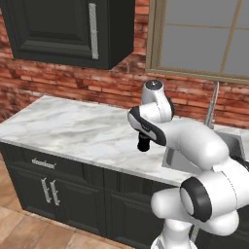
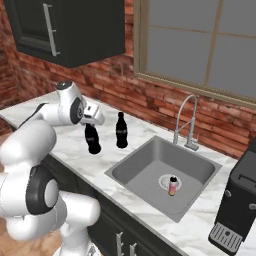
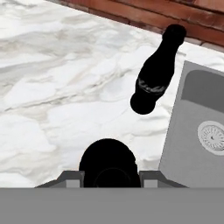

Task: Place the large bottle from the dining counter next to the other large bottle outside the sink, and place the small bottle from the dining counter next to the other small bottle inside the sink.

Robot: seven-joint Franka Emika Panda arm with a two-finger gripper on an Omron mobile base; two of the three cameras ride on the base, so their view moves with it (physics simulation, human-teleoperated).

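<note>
Left base view: the gripper grips the large bottle above the marble counter, left of the sink.
Right base view: held bottle beside the other large bottle; the other small bottle stands in the basin.
Hand view: jaws closed on the bottle top; pale script label on the second bottle, unreadable

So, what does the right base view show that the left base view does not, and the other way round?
The right base view alone shows the second black bottle standing upright on the counter beside the sink, the small pink bottle inside the basin, the whole faucet and a dark machine at the right. The left base view alone shows the long bare stretch of marble counter and the lower cabinet doors in full. Both share the gripper closed on a black bottle, the sink, the brick wall and the window.
</note>
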